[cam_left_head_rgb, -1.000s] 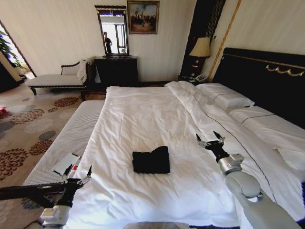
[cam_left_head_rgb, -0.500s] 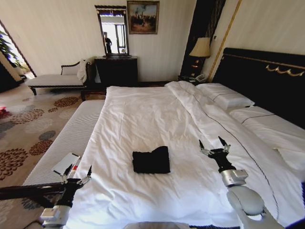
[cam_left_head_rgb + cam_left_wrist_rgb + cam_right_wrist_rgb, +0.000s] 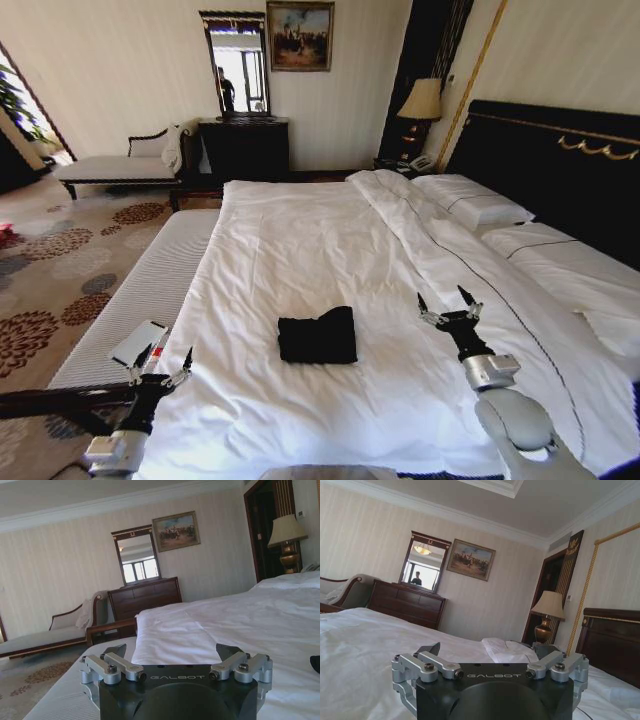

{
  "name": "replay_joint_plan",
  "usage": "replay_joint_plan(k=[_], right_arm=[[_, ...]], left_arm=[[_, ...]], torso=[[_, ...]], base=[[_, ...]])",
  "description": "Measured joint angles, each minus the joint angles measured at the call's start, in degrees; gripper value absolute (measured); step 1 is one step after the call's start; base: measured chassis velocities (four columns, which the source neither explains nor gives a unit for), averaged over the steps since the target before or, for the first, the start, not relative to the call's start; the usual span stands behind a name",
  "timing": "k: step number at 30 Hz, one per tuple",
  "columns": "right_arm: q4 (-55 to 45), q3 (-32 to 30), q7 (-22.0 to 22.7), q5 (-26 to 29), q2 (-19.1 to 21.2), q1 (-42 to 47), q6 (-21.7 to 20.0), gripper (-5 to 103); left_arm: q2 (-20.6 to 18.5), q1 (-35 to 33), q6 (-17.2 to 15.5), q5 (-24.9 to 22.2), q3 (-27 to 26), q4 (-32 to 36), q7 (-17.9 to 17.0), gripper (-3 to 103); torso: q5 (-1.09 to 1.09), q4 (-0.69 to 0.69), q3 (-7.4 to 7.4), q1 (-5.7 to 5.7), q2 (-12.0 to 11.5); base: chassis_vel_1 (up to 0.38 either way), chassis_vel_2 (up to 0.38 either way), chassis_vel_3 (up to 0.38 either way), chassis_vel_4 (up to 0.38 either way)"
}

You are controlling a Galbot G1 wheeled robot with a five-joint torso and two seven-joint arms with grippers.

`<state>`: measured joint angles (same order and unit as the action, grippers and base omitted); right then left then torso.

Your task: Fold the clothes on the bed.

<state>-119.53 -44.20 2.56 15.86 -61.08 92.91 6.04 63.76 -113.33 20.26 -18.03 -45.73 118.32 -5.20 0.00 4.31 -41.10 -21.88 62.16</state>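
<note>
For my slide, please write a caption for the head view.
Folded black T-shirt on the white bed, between the open left gripper and open right gripper.

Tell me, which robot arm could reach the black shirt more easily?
Probably the right. Its open right end effector hovers over the white bed, beside the folded black fabric T-shirt. The open left end effector sits off the bed's edge, farther away.
</note>
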Motion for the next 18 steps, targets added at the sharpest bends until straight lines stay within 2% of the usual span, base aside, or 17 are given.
replay_joint_plan(k=[18], right_arm=[[0.01, 0.1, 0.07, 0.15, 0.07, -0.07, -0.19, 100]], left_arm=[[0.0, 0.0, 0.0, 0.0, 0.0, 0.0, 0.0, 100]], torso=[[0.0, 0.0, 0.0, 0.0, 0.0]], base=[[0.0, 0.0, 0.0, 0.0]])
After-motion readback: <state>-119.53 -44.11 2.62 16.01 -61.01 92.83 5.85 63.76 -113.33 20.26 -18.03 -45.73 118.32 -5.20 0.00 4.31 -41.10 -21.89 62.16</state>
